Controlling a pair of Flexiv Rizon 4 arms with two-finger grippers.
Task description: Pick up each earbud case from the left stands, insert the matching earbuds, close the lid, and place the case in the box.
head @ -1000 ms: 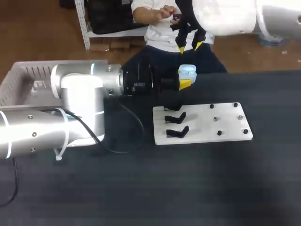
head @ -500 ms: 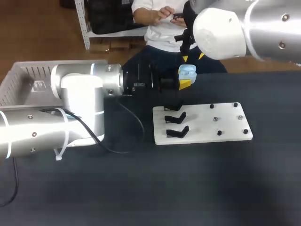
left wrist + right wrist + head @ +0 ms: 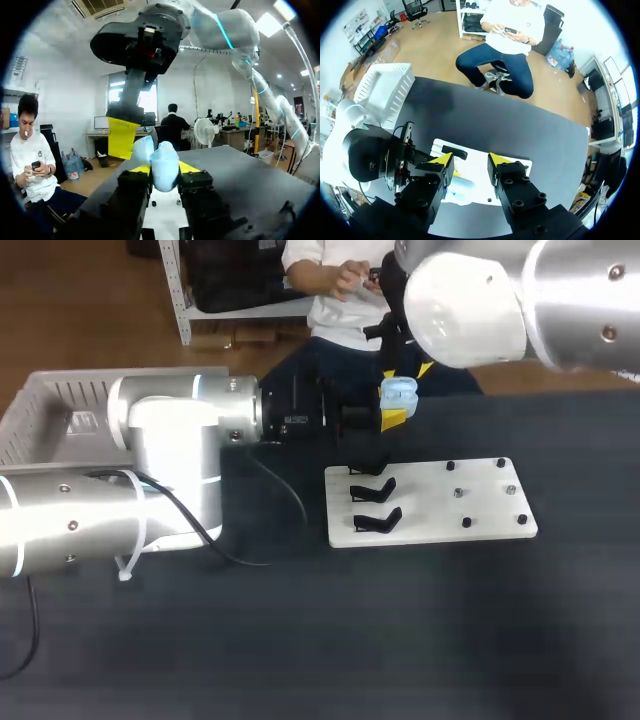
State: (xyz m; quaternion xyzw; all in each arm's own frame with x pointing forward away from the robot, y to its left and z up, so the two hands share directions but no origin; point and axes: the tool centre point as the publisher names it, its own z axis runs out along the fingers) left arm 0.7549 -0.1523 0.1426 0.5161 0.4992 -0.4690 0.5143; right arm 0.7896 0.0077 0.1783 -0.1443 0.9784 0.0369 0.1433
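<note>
Left wrist view: my left gripper (image 3: 165, 169) is clamped on the light blue earbud case (image 3: 164, 161), one yellow tip pressing each side. The case lid (image 3: 143, 148) is hinged open and points away from me. No view shows whether earbuds sit inside. Just beyond the lid hangs one yellow fingertip of my right gripper (image 3: 470, 162), coming down from above; I cannot judge contact. Right wrist view, looking straight down: that gripper's two fingers stand apart with nothing held, and the case lies below them, nearer one finger than the other. Under both grippers lies the white board (image 3: 430, 508). Only the head view gives its layout: black stands (image 3: 377, 520) on its left part, small black pegs (image 3: 466, 522) on its right. There the case is held off the table, over the far edge and just past the board, and the right arm (image 3: 470, 300) covers most of its own gripper. Far left, the white basket (image 3: 40, 405) stands behind the left arm (image 3: 170, 455), which hides most of its interior. The right wrist view shows its slatted walls, but I cannot make out any contents.
</note>
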